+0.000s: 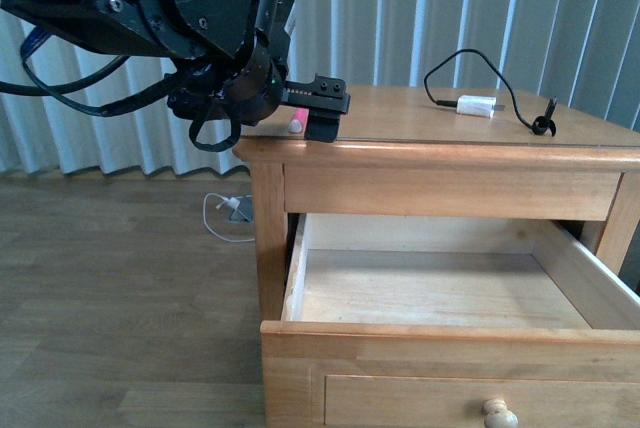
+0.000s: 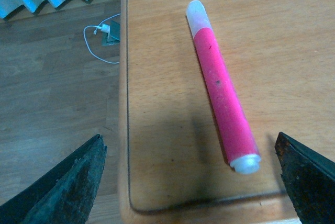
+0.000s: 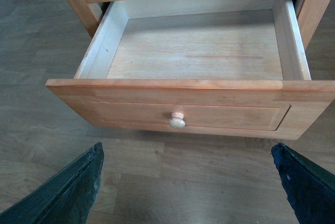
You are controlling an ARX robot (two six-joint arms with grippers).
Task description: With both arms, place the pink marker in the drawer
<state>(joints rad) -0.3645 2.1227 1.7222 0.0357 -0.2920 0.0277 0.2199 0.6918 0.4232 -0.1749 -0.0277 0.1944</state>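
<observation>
1. Left wrist view: the left gripper [image 2: 188, 140] has its jaws spread wide. One dark fingertip [image 2: 78, 171] is out past the tabletop's edge over the floor, and the other is over the wood. Neither touches anything.
2. Between those fingers, and clear of both, the pink marker [image 2: 222, 96] lies flat on the nightstand top [image 2: 293, 35], with a pale cap at one end and a white plug at the other.
3. In the front view the left gripper [image 1: 325, 113] hangs over the near left corner of the nightstand top [image 1: 400, 113]. The pink marker [image 1: 297, 118] shows between its body and its right-hand finger, a pale end toward the near edge.
4. The right gripper [image 3: 186, 150] is also wide open. It hovers over the wooden floor on the near side of the drawer [image 3: 157, 114], well apart from the round knob [image 3: 177, 122].
5. The drawer [image 1: 450, 348] is pulled out toward the camera below the top, its pale wooden bottom in full view and its knob [image 1: 498, 413] at the near edge.
6. Farther right on the top lies a white charger plug [image 1: 475, 105] with a black cable [image 1: 450, 63] looping above it.
7. On the floor [image 1: 120, 298] left of the nightstand sits another charger [image 1: 238, 210] with a white cord, and pale curtains [image 1: 450, 8] hang behind.
</observation>
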